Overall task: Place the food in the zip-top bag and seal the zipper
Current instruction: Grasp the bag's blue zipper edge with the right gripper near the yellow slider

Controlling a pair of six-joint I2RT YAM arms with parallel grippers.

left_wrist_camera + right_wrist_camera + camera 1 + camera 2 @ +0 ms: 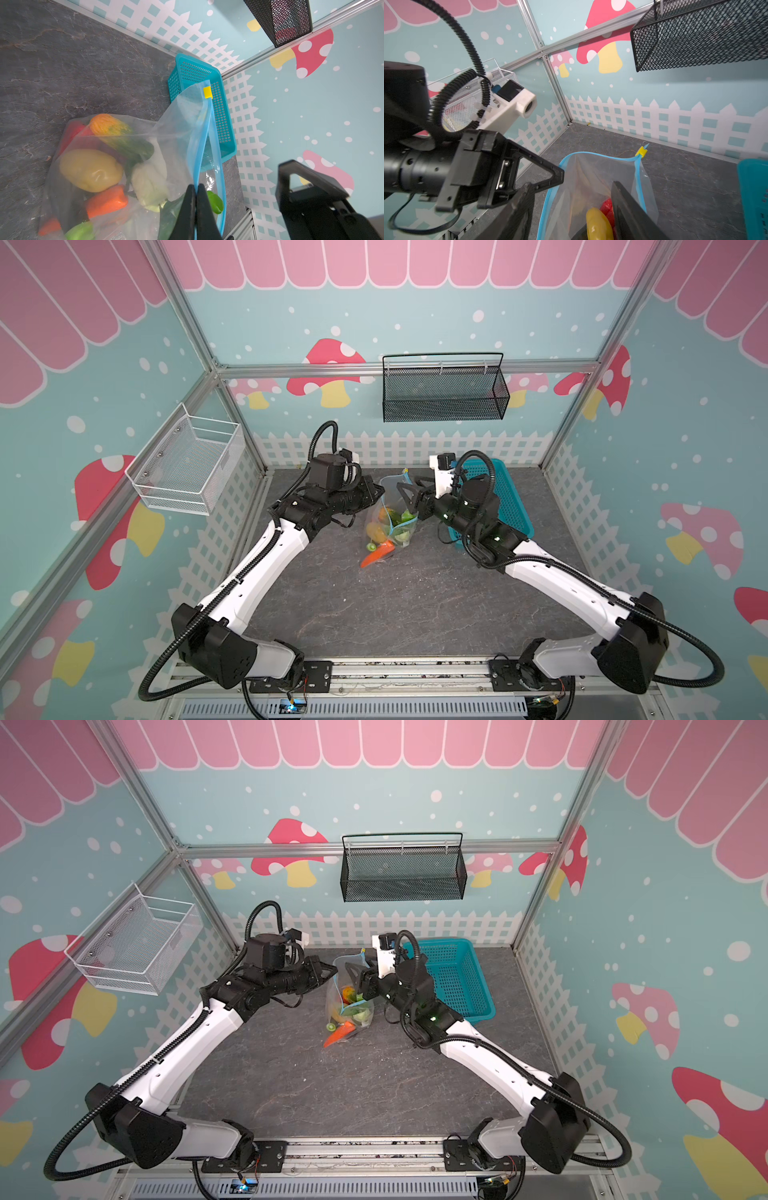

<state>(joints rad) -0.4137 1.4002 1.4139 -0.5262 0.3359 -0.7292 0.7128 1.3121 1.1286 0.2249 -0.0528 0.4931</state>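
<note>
The clear zip-top bag [390, 506] [338, 986] lies mid-table with its mouth raised and gaping. Food sits inside it: a yellow piece [91, 169], corn [110, 126], an orange carrot [106, 200], a white radish [149, 182] and green bits [215, 201]. My left gripper [195, 187] [380, 491] is shut on the blue zipper [204, 133] at the mouth's rim. The yellow slider [207, 92] [641, 151] sits at the far end of the strip. My right gripper [572, 185] [409, 495] is open over the mouth. Both fingers are outside the bag.
A turquoise lattice basket [507, 497] [220, 116] stands to the right of the bag, under my right arm. A black mesh basket [444, 393] hangs on the back wall and a white wire basket [187, 460] on the left wall. Grey tabletop [374, 614] spreads toward the front.
</note>
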